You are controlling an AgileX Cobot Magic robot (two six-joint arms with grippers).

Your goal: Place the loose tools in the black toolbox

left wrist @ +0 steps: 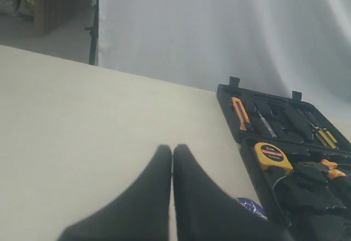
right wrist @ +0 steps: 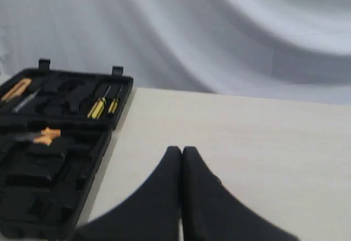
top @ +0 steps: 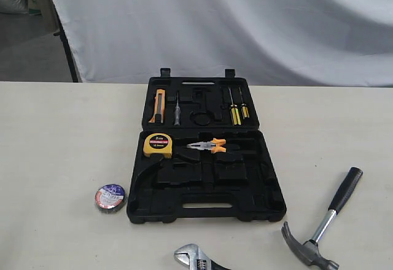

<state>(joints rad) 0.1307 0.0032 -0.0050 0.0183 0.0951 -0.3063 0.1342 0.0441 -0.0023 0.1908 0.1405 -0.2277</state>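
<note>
The black toolbox (top: 270, 205) lies open in the middle of the table. A dark tape roll (top: 110, 197) with a blue-white label sits on the table just left of it. The silver adjustable wrench (top: 193, 259) lies at the near edge, partly cut off. A steel claw hammer (top: 325, 221) with a black handle lies to the right of the case. Neither arm shows in the exterior view. My left gripper (left wrist: 172, 149) is shut and empty above bare table, with the tape roll (left wrist: 249, 206) peeking out beside its finger. My right gripper (right wrist: 181, 151) is shut and empty, to the right of the toolbox (right wrist: 104, 142).
Inside the case sit a yellow tape measure (top: 158, 145), orange-handled pliers (top: 210, 146), a utility knife (top: 158, 105) and yellow screwdrivers (top: 234, 113). A white cloth backdrop (top: 245, 18) hangs behind the table. A dark stand leg (top: 66, 49) is at the back left.
</note>
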